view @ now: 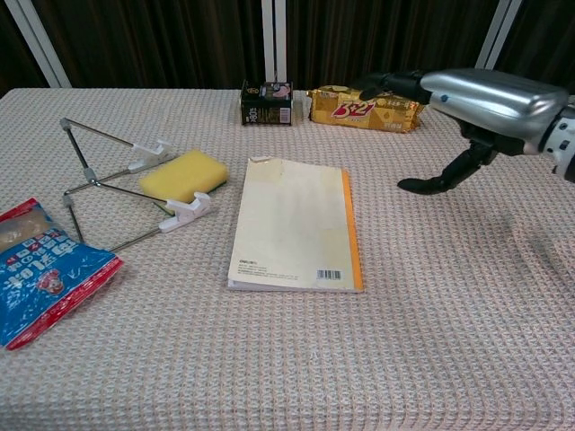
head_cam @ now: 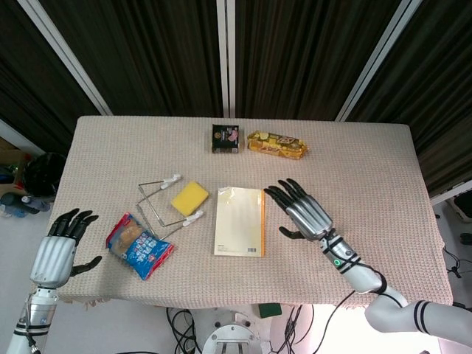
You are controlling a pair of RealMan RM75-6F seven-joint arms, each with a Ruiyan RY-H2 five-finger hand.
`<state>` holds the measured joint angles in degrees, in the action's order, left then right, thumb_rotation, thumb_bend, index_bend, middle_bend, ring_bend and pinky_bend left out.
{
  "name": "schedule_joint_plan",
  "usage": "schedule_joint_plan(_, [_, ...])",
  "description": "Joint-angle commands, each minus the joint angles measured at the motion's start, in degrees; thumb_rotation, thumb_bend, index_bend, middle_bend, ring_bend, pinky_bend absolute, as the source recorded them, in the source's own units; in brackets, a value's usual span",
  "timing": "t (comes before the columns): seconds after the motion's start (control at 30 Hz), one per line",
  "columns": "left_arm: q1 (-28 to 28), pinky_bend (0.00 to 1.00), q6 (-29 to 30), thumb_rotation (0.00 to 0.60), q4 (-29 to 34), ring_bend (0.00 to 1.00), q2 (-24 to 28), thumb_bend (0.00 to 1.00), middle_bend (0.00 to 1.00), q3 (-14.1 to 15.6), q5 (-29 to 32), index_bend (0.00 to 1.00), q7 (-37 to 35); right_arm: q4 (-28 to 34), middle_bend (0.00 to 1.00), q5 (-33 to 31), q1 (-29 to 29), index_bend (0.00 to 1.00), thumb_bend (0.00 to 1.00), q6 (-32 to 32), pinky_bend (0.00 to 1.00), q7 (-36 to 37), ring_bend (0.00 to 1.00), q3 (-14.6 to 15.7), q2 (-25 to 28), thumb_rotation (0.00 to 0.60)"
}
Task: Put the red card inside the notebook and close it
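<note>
**Right hand clear of the shut notebook**

My right hand (head_cam: 301, 212) hovers spread and empty, just right of the notebook (head_cam: 240, 231). My left hand (head_cam: 57, 252) hangs open off the table's (head_cam: 354, 169) left edge. The notebook lies flat and closed at mid-table; the red card is not visible. I judge it light, thin and floppy, best lifted at the free edge opposite its orange spine (view: 354, 230).

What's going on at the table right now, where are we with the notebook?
The notebook lies closed and flat on the table, cover up. No red card shows anywhere, so it may be inside, though that can't be confirmed. The right hand hovers open above the table to the notebook's right, touching nothing. The left hand hangs open off the table's near left corner, holding nothing.
</note>
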<state>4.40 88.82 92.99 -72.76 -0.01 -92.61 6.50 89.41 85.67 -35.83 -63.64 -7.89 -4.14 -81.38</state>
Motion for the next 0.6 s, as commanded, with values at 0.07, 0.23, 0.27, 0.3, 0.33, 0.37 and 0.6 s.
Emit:
schedule_joint_plan(0.07, [-0.61, 0.15, 0.98, 0.600, 0.18, 0.09, 0.28, 0.06, 0.16, 0.26, -0.39, 0.21, 0.82, 4.97, 0.08, -2.88, 9.21, 0.00, 0.24, -10.20, 0.00, -7.17, 0.00, 2.16, 8.94, 0.600])
schedule_joint_plan(0.23, [-1.71, 0.15, 2.35, 0.600, 0.76, 0.09, 0.69, 0.06, 0.16, 0.89, -1.09, 0.21, 3.76, 5.91, 0.05, -1.63, 16.14, 0.00, 0.23, -16.97, 0.00, -2.91, 0.00, 5.25, 14.15, 0.600])
schedule_joint_plan(0.27, [-1.92, 0.15, 2.49, 0.600, 0.95, 0.09, 0.80, 0.06, 0.16, 1.07, -1.19, 0.21, 4.21, 5.70, 0.04, -1.30, 17.41, 0.00, 0.23, -18.25, 0.00, -1.95, 0.00, 5.78, 14.75, 0.600])
schedule_joint_plan(0.3, [-2.19, 0.15, 2.72, 0.600, 1.18, 0.09, 0.92, 0.06, 0.16, 1.28, -1.31, 0.21, 4.70, 5.26, 0.03, -0.84, 19.03, 0.00, 0.22, -19.81, 0.00, -0.85, 0.00, 6.51, 15.35, 0.600])
schedule_joint_plan(0.33, [-2.41, 0.15, 2.93, 0.600, 1.33, 0.09, 0.99, 0.06, 0.16, 1.40, -1.42, 0.21, 5.02, 4.90, 0.02, -0.47, 20.22, 0.00, 0.22, -21.00, 0.00, 0.01, 0.00, 6.98, 15.63, 0.600])
schedule_joint_plan(0.37, [-2.61, 0.15, 3.16, 0.600, 1.45, 0.09, 1.03, 0.06, 0.16, 1.51, -1.53, 0.21, 5.31, 4.51, 0.02, -0.04, 21.36, 0.00, 0.22, -22.20, 0.00, 1.06, 0.00, 7.39, 15.74, 0.600])
schedule_joint_plan(0.6, [-3.95, 0.15, 4.52, 0.600, 1.60, 0.09, 0.59, 0.06, 0.16, 2.26, -2.32, 0.21, 5.86, 0.45, 0.01, 2.51, 27.06, 0.00, 0.22, -27.53, 0.00, 7.54, 0.00, 8.87, 14.87, 0.600])
